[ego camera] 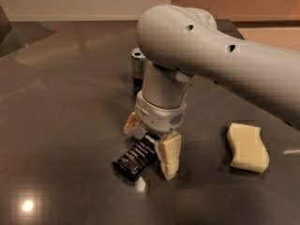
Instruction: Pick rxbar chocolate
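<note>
The rxbar chocolate (135,158) is a flat black bar with white text. It lies on the dark table (65,125), angled from lower left to upper right. My gripper (151,141) hangs from the big grey arm right over the bar's upper right end. Its two cream fingers stand apart, one finger (169,154) on the bar's right side and the other (132,123) on its upper left. The bar's end lies between them, flat on the table. The gripper is open.
A slim silver can (138,70) stands just behind the arm, partly hidden by it. A pale yellow wavy sponge (247,147) lies on the table to the right. The grey arm (225,64) spans the upper right of the view.
</note>
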{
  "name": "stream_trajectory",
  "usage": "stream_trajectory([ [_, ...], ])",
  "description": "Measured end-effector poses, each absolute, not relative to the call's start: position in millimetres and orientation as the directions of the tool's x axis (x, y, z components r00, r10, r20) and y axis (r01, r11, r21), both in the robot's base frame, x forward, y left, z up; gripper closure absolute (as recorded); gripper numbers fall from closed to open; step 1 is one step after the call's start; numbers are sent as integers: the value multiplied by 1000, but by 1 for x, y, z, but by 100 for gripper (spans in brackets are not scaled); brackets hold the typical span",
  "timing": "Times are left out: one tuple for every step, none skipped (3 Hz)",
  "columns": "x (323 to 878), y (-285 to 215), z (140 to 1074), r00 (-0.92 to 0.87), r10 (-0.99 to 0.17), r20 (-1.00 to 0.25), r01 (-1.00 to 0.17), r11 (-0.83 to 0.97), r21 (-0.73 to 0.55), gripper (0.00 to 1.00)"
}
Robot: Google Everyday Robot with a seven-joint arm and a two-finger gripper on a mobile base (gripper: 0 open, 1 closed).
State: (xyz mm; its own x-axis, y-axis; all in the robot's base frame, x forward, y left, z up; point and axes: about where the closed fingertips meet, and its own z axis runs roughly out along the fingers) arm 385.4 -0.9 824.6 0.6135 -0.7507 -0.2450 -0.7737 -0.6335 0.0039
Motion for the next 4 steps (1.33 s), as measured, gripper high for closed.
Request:
stream_trajectory([
  [382, 0, 821, 623, -743, -243, -762, -647, 26, 41],
  [380, 0, 820, 625, -743, -241, -759, -650, 37, 64],
  [380, 0, 822, 625, -743, -241, -759, -650, 38, 88],
  [380, 0, 823, 625, -743, -241, -759, -650, 38, 100],
])
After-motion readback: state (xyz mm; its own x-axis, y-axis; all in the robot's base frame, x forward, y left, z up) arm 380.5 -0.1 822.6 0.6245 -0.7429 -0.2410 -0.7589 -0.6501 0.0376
